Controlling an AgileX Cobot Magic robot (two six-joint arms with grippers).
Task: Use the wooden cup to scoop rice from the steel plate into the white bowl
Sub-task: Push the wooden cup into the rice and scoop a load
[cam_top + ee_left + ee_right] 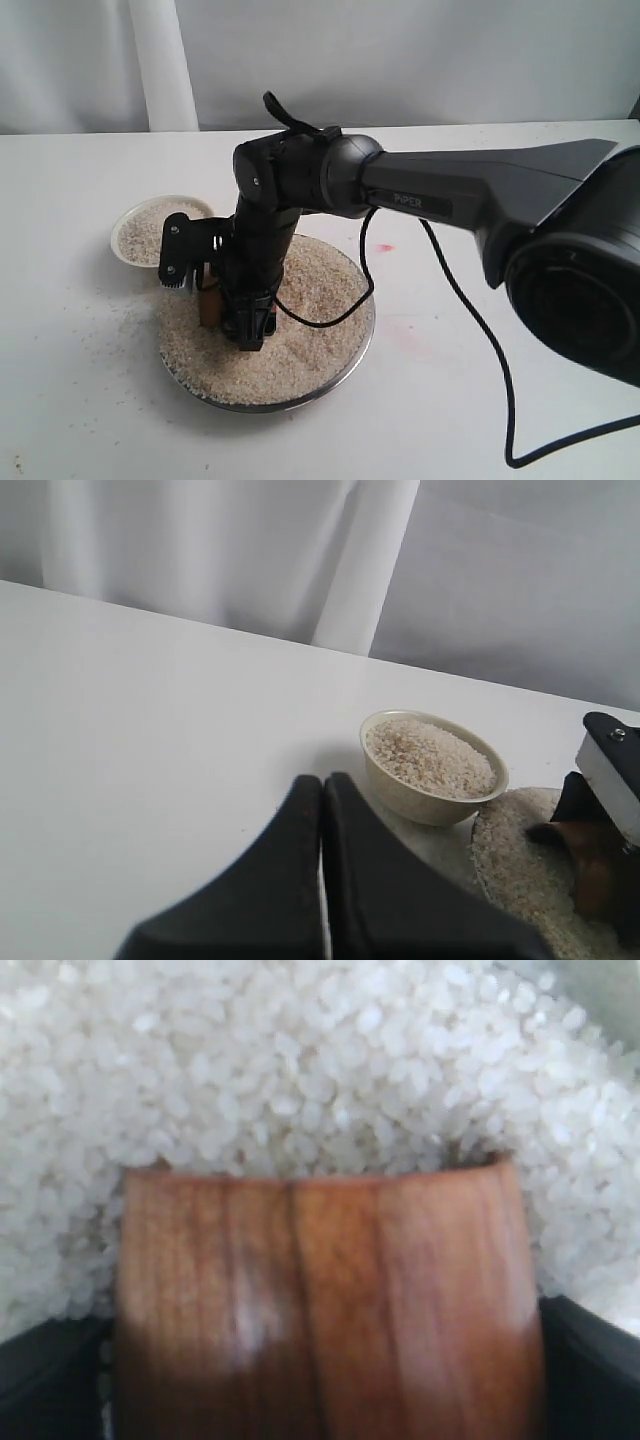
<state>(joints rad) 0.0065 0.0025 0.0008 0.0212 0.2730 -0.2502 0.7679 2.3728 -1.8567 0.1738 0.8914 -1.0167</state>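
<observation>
My right gripper [235,318] is down over the steel plate [342,374], jaws grasping the wooden cup [320,1300] across its belly. The cup is dug into the rice [300,345] on the side of the plate nearest the white bowl [410,798]. The bowl stands just beside the plate's rim; I cannot tell whether they touch. My left gripper [322,790] hangs clear of the plate over bare desk [80,420], jaws clenched together on nothing.

I judge the cup stiff and light, but its smooth barrel sides could twist or slide in the grip, so the widest part of the belly is the right place to hold it. The rice is loose and will run off any tilted lip. Grains already lie scattered on the desk around the plate. The bowl looks light enough to be nudged.

The right wrist view shows what the others hide: the cup's lip is pressed against the grains, with a black jaw at each side. It shows nothing of the bowl. The left wrist view shows the bowl heaped nearly to its rim, so little room is left. In the exterior view the arm covers most of the cup. No view shows the cup's inside, so I cannot tell its load.
</observation>
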